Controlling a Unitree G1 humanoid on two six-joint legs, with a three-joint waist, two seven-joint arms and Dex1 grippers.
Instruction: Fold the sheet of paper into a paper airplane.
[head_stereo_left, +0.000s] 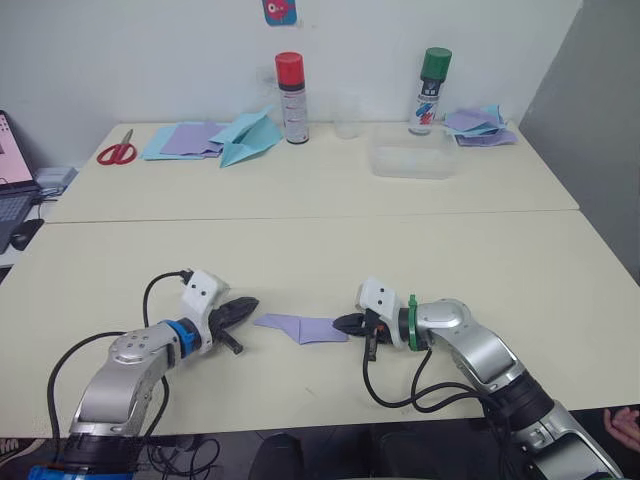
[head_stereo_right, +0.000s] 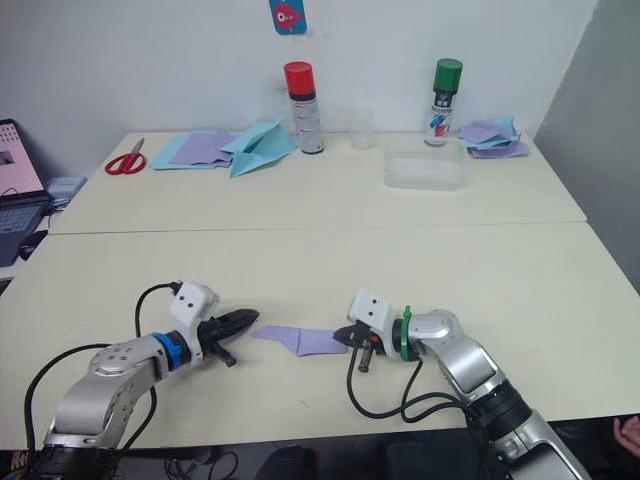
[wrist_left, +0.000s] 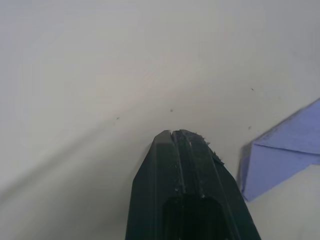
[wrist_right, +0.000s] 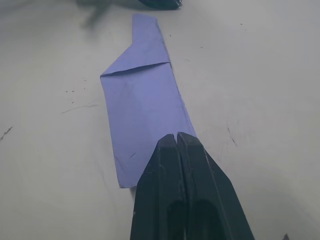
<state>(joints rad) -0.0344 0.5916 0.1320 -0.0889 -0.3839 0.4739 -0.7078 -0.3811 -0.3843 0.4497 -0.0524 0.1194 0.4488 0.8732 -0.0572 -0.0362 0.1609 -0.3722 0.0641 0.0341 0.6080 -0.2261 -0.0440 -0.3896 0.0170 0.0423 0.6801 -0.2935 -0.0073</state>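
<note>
right wrist view looks along the right gripper (wrist_right: 178, 136), and its two black fingers are pressed tight together with nothing between them. their tips sit on the near end of the sheet of paper (wrist_right: 142, 107), which is now a long, thin purple strip with one slanted fold near its far end. it lies flat on the near table (head_stereo_left: 480, 270), between the two arms.

the left gripper (head_stereo_left: 243, 306) has its fingers closed too and holds nothing. it waits just beside the pointed end of the paper, not touching it.

i think the step now is pressing the folds flat. to do it well, the right tips should push down softly and slide along the fold, not jab, because thin paper rips or slips away. the left tips could hold the pointed end down so the strip does not turn.

farther back, on the other table, there are red scissors (head_stereo_left: 117, 151), a flat pile of blue and purple sheets (head_stereo_left: 185, 139), a blue paper plane (head_stereo_left: 248, 137), a can with a red cap (head_stereo_left: 291, 97), a clear box (head_stereo_left: 410, 161), a can with a green cap (head_stereo_left: 431, 90) and more crumpled sheets (head_stereo_left: 478, 126).
</note>
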